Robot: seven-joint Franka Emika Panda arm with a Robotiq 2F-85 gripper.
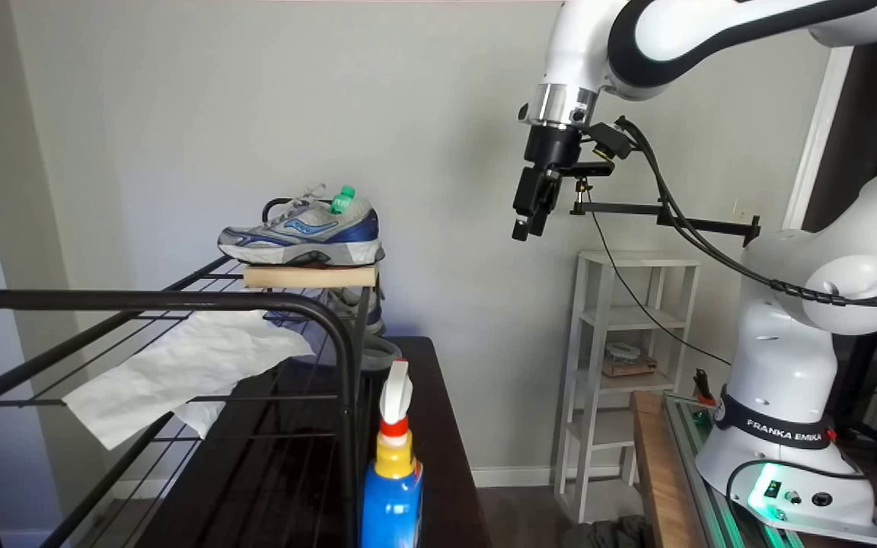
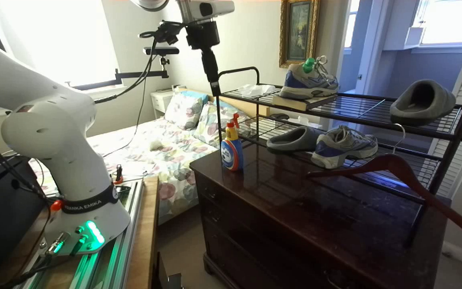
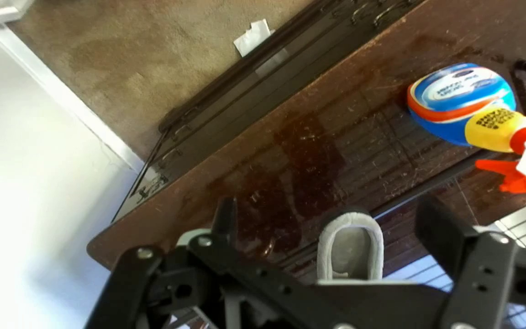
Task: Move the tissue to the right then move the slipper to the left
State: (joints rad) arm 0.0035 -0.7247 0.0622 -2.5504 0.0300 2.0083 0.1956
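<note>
The tissue (image 1: 195, 361), visible in both exterior views, lies loosely on the wire rack (image 1: 141, 301), left of centre in an exterior view where the gripper (image 1: 528, 228) hangs right of centre, well apart from it. In the wrist view its jaws stand spread, holding nothing. Expect the tissue to be nearly weightless, limp and easily torn: a gentle pinch on a raised fold, lifted before any sideways move, should avoid snagging. In an exterior view an upper slipper (image 2: 433, 103) sits at upper right and a lower slipper (image 2: 300, 141) right of centre; which is meant, I cannot tell. Either looks light and soft; straddling the collar wall should grip well.
</note>
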